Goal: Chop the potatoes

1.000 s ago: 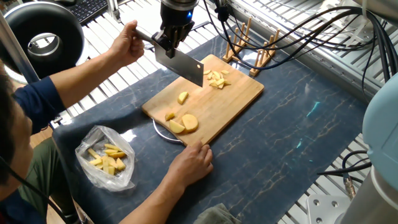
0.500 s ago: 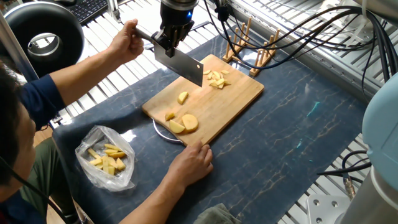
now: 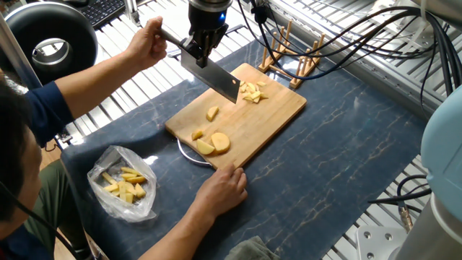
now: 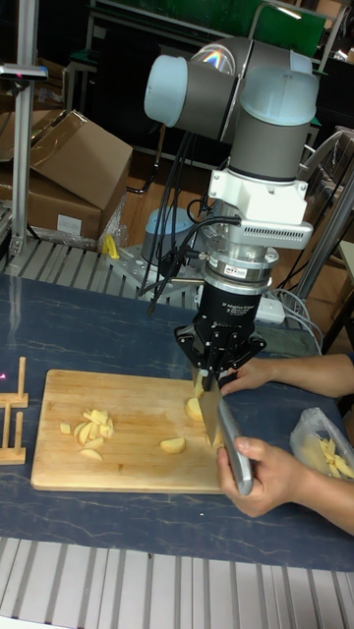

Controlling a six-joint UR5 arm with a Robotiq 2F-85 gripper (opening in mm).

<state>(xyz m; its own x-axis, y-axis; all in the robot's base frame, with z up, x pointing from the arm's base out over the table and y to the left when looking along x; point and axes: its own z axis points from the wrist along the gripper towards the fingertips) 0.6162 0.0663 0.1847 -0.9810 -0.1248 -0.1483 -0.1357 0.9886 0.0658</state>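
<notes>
The potatoes lie on a wooden cutting board [image 3: 267,115] [image 4: 128,472]. A heap of chopped bits [image 3: 250,92] [image 4: 90,429] sits at its far end, one chunk [image 3: 211,113] [image 4: 173,445] in the middle, and larger slices [image 3: 214,144] [image 4: 197,409] at the near end. My gripper [image 3: 199,45] [image 4: 217,374] is shut on the blade of a cleaver [image 3: 214,77] [image 4: 230,432]. The blade slants down, its tip just beside the chopped heap. A person's hand [image 3: 146,42] also grips the handle's end.
The person's other hand [image 3: 224,189] [image 4: 264,478] rests at the board's front edge. A clear plastic bag of yellow pieces [image 3: 124,184] [image 4: 321,450] lies front left. A wooden rack [image 3: 289,47] [image 4: 12,413] stands behind the board. A ring lamp [image 3: 50,40] is at the far left.
The gripper and cleaver have shifted slightly right, bringing the blade tip closer to the chopped heap. The hand on the handle followed. The potato pieces have not moved.
</notes>
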